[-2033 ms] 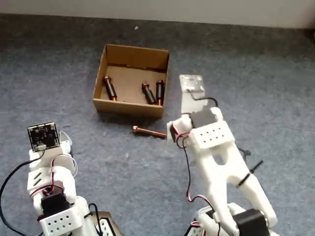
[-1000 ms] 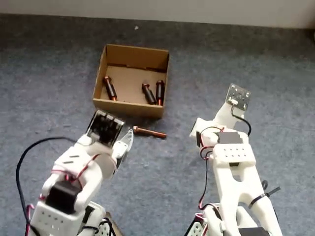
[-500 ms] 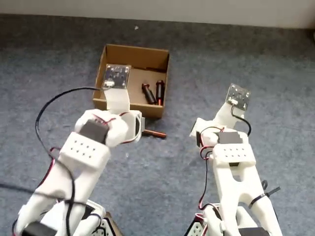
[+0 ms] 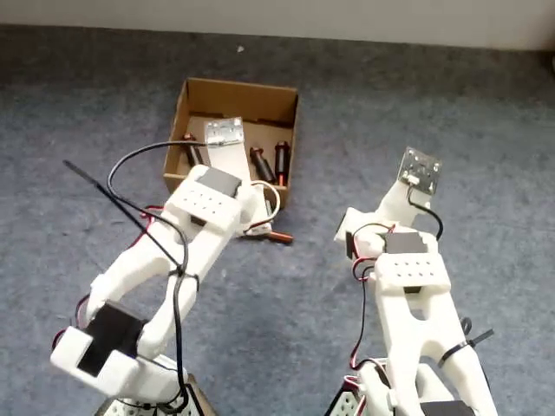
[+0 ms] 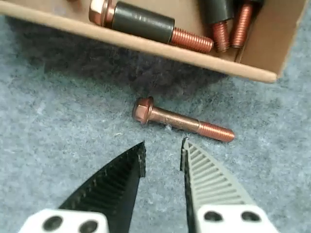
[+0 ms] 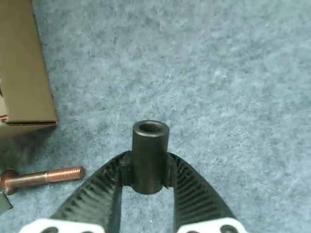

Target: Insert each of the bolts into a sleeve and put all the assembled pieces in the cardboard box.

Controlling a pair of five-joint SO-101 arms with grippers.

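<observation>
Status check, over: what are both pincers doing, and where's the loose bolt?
Left pincer open, just short of loose bolt on carpet. Right pincer shut on sleeve. Cardboard box wall close behind bolt.

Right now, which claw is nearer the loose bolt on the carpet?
Left. The left claw hovers open just short of the bolt; the right claw, shut on a sleeve, sits farther off to its side.
</observation>
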